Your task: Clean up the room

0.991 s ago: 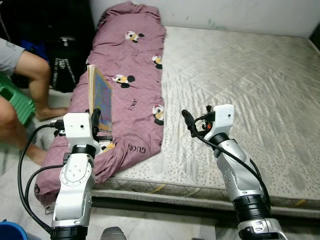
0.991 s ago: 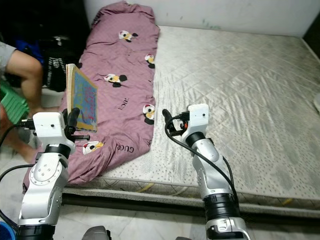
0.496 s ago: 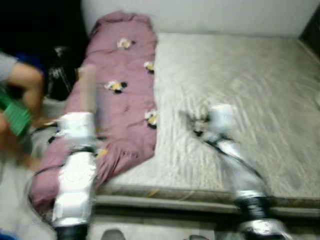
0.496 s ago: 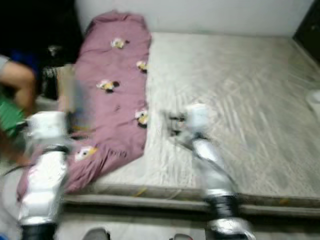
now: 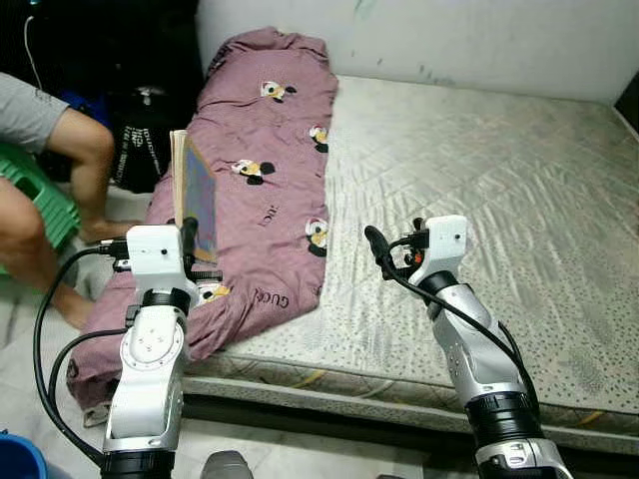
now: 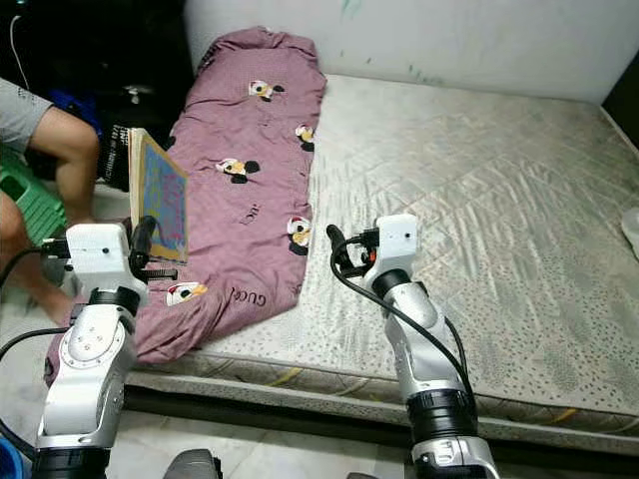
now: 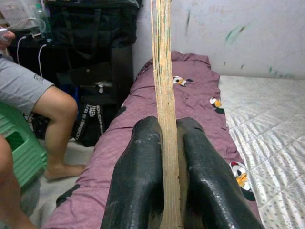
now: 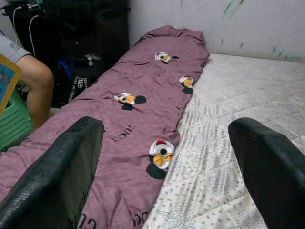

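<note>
Green plastic stool (image 5: pixel 35 200) seats a person (image 5: pixel 45 140) far left. Beside them, the left gripper (image 7: pixel 164 157) pinches a thin, upright, blue-covered book (image 5: pixel 196 205) above the mauve cartoon-print quilt (image 5: pixel 265 180). Over the grey quilted mattress (image 5: pixel 479 200), the right gripper (image 8: pixel 167 157) hangs with fingers spread.

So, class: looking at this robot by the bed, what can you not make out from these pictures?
- The book held upright in the left gripper: its cover print is too small to read in the eye views, and edge-on in the left wrist view.
- The seated person: cut off by the left edge.
- The pale object on the mattress: cut off by the right edge.
</note>
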Controlling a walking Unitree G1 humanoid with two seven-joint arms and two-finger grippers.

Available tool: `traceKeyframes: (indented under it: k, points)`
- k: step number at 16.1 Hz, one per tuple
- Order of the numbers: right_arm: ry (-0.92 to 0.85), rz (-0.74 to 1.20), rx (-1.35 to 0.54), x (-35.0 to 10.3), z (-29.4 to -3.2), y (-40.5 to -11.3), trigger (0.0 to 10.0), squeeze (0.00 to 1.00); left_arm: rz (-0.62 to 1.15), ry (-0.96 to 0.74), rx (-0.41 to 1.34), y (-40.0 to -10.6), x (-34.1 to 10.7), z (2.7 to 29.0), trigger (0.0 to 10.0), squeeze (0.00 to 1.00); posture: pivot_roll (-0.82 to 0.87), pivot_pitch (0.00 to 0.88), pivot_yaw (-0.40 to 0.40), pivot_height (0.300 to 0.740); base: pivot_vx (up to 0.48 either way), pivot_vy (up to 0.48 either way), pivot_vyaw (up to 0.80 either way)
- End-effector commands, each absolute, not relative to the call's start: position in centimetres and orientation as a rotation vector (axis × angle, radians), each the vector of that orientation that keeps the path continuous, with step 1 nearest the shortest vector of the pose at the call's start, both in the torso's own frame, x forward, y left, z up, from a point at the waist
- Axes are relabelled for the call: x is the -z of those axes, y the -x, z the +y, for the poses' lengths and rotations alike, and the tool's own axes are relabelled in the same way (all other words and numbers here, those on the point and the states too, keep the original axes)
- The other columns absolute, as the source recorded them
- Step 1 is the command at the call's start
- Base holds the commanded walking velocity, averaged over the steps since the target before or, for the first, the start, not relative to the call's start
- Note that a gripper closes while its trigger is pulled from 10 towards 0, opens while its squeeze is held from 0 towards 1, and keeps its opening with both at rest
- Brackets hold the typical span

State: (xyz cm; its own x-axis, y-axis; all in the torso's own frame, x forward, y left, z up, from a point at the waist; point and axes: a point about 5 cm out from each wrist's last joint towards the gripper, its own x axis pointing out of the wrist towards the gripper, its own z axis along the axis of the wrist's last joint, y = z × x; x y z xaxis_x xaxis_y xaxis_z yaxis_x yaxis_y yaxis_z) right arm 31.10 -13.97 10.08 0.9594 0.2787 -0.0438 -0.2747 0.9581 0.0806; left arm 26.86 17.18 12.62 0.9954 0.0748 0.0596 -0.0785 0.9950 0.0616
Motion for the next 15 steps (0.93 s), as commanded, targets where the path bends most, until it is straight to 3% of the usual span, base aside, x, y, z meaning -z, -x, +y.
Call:
traceKeyframes:
  k: [1,15]
  points:
    - [-0.072,0.033,-0.276,-10.69,-14.18,-31.4,10.0,0.0,-0.102,-0.072,-0.056,-26.92,-13.44,16.85,10.0,0.0,-0.03,0.033,-0.022,0.74,0.0,-0.27,0.0]
    - [-0.06,0.036,-0.28,-10.59,-14.2,-31.48,10.0,0.0,-0.103,-0.071,-0.051,-26.97,-13.41,16.88,10.0,0.0,-0.03,0.023,-0.024,0.74,0.0,-0.268,0.0]
